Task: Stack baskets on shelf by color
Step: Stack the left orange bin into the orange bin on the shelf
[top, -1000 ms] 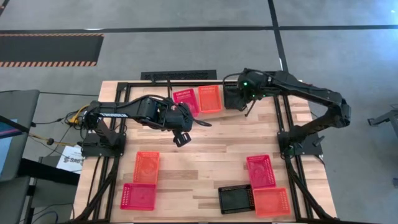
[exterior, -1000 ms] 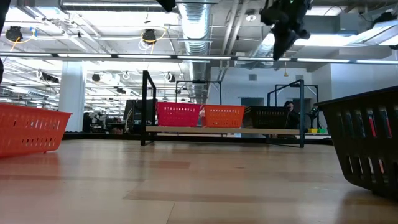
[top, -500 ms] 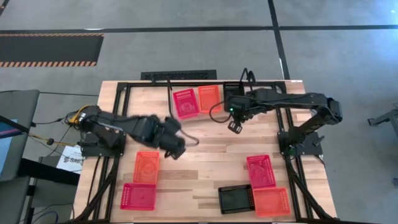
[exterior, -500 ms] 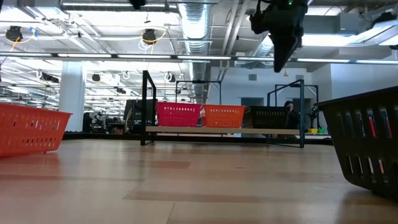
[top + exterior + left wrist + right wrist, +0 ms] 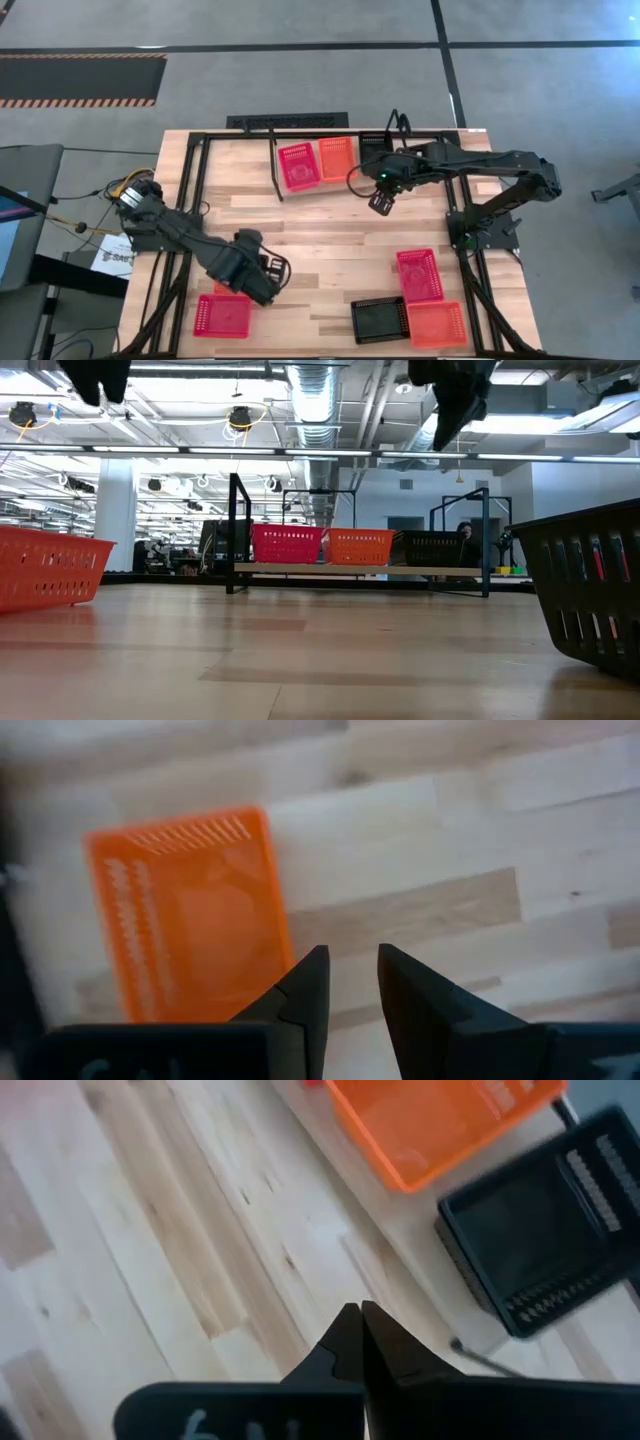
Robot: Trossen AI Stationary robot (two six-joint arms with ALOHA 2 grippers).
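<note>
The left gripper (image 5: pixel 345 982), jaws slightly parted and empty, hangs beside an orange basket (image 5: pixel 190 910) partly hidden beneath its arm; the right gripper (image 5: pixel 354 1330) is clenched.

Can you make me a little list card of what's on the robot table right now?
shelf: holds pinkish-red basket, orange basket, black basket
loose baskets: orange basket, red, red, black, orange
left gripper: open, above loose orange one
right gripper: shut, empty, near shelf
</note>
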